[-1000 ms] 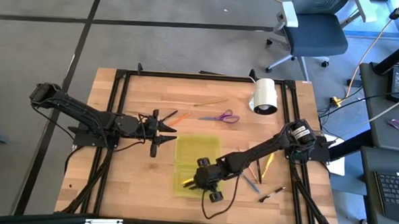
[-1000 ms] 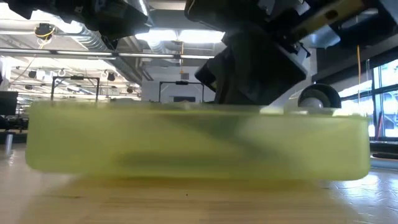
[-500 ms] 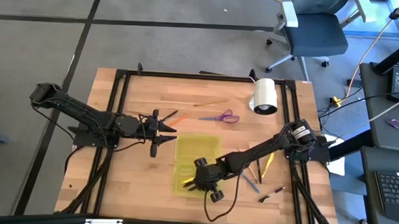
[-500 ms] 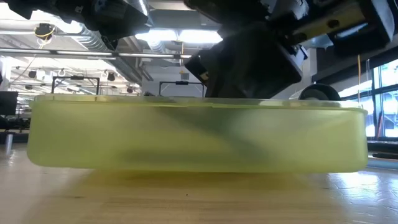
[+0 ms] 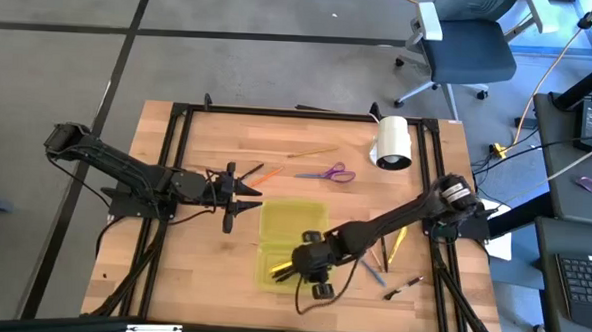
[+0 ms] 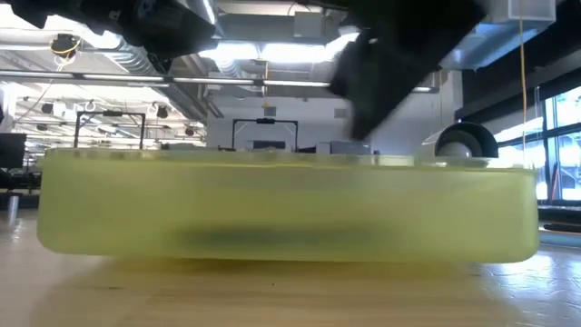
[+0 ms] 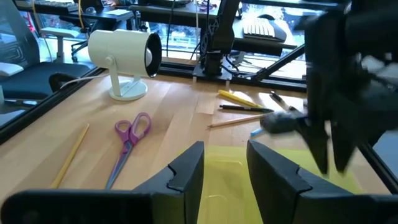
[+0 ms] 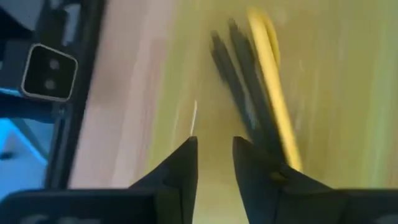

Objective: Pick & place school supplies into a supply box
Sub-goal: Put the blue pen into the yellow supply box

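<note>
The yellow-green supply box (image 5: 293, 243) lies open and flat near the table's middle; the low view shows its near wall (image 6: 272, 209). My right gripper (image 5: 289, 270) hovers open over its near half. Below its fingers (image 8: 215, 163), a yellow pen (image 8: 270, 81) and black pens (image 8: 239, 81) lie on the box floor. My left gripper (image 5: 243, 192) waits open at the box's left side (image 7: 225, 158). Purple scissors (image 5: 328, 173), a pencil (image 5: 312, 153) and an orange pen (image 5: 266, 173) lie beyond the box. More pens (image 5: 388, 245) lie to its right.
A white cylindrical lamp on a stand (image 5: 394, 142) sits at the far right of the table. A blue pen (image 5: 371, 272) and a black pen (image 5: 403, 287) lie near the right front. Black rails frame the table. An office chair (image 5: 461, 43) stands beyond it.
My right gripper has risen out of the box's near half. The dark pens that slanted inside the box in the low view now lie flat along its floor. The box and my left arm have stayed put.
</note>
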{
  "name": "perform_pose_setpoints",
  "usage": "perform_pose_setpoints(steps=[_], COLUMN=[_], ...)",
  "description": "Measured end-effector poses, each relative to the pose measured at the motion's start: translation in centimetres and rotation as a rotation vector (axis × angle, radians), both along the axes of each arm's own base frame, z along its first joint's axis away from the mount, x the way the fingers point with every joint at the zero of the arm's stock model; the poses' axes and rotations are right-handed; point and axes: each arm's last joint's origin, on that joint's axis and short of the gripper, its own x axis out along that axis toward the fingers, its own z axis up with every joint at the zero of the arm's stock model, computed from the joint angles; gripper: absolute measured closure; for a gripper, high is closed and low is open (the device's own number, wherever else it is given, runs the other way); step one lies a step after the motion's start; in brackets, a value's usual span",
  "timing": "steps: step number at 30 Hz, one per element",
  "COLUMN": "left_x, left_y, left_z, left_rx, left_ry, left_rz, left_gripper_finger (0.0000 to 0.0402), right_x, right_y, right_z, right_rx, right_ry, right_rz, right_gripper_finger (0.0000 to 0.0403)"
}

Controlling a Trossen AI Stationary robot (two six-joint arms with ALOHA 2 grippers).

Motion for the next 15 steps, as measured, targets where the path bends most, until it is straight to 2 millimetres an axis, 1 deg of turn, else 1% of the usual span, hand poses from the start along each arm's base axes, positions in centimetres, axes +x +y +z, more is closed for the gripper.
perform_pose_setpoints(steps=[3, 7, 10, 12, 15], left_x=[0.0, 0.0, 0.0, 0.0, 0.0], left_y=[0.0, 0.0, 0.0, 0.0, 0.0], left_z=[0.0, 0.0, 0.0, 0.0, 0.0], left_rx=[0.001, -0.007, -0.008, -0.008, -0.008], left_ry=[0.005, 0.002, 0.001, 0.001, 0.001], left_rz=[0.0, 0.002, 0.002, 0.002, 0.001], left_gripper_finger=[0.0289, 0.0289, 0.0287, 0.0286, 0.0287], right_x=[-1.9, -4.9, -6.8, -8.1, -9.9], right_y=[0.2, 1.1, 1.8, 2.2, 3.0], right_z=[1.4, 3.9, 5.0, 5.1, 4.5], right_rx=[-0.009, -0.06, -0.124, -0.178, -0.219], right_ry=[0.096, 0.127, 0.125, 0.153, 0.251], right_rz=[-0.116, -0.259, -0.364, -0.426, -0.511], right_gripper_finger=[0.0298, 0.0298, 0.0298, 0.0298, 0.0298])
